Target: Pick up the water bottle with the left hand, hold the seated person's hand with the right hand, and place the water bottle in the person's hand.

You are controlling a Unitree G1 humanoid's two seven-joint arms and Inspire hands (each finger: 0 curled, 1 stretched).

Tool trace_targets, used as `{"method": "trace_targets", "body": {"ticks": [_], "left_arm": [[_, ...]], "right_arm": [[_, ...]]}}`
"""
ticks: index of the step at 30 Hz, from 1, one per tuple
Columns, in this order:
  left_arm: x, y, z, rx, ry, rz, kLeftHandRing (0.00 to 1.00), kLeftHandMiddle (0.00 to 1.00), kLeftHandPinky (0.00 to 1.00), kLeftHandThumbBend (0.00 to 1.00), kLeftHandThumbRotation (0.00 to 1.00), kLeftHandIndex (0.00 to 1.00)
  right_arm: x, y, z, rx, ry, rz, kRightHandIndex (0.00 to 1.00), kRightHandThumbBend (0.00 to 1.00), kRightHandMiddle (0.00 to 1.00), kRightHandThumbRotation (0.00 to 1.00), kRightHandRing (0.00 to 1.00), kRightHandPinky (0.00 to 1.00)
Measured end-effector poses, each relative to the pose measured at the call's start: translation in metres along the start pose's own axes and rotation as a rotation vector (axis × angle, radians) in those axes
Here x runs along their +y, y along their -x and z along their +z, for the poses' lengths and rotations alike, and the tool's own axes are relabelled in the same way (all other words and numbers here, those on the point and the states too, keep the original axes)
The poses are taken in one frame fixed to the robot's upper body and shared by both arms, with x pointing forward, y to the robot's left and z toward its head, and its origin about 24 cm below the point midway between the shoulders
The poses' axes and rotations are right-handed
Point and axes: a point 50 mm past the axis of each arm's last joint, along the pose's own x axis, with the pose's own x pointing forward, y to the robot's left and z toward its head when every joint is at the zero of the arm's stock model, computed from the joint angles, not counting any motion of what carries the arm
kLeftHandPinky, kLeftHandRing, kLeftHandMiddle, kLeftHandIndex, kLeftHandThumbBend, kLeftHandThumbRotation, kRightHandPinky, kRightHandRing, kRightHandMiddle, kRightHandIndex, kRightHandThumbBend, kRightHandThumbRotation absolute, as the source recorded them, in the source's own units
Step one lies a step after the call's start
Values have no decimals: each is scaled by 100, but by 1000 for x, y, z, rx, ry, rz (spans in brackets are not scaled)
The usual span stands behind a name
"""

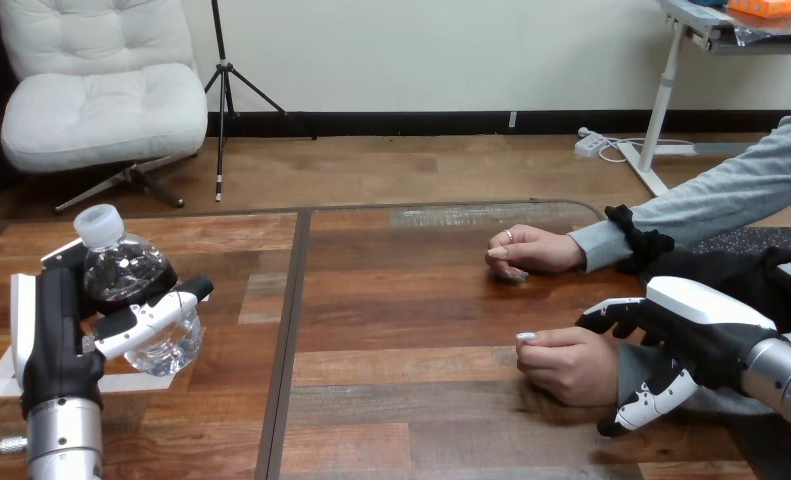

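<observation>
so, left hand [59, 340] was clamped on the water bottle [126, 268], held well apart from the person's nearer hand [569, 365]. right hand [696, 335] was open round that wrist [628, 362]. the fist looked closed: bottle could slip off at handover.

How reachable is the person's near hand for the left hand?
Likely yes: only bare table lies between the left hand, shut on the bottle, and the person's near hand, which is fisted.
</observation>
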Motion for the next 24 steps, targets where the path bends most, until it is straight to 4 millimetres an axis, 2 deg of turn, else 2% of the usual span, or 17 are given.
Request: {"method": "trace_targets", "body": {"ticks": [12,24], "left_arm": [[1,0,2,-8,4,0,31,36,27,73,0,37],[1,0,3,-13,7,-3,31,36,27,73,0,37]], "right_arm": [[2,0,-3,12,-8,7,82,97,83,27,81,72],[2,0,-7,31,-16,11,81,95,83,24,81,71]]}}
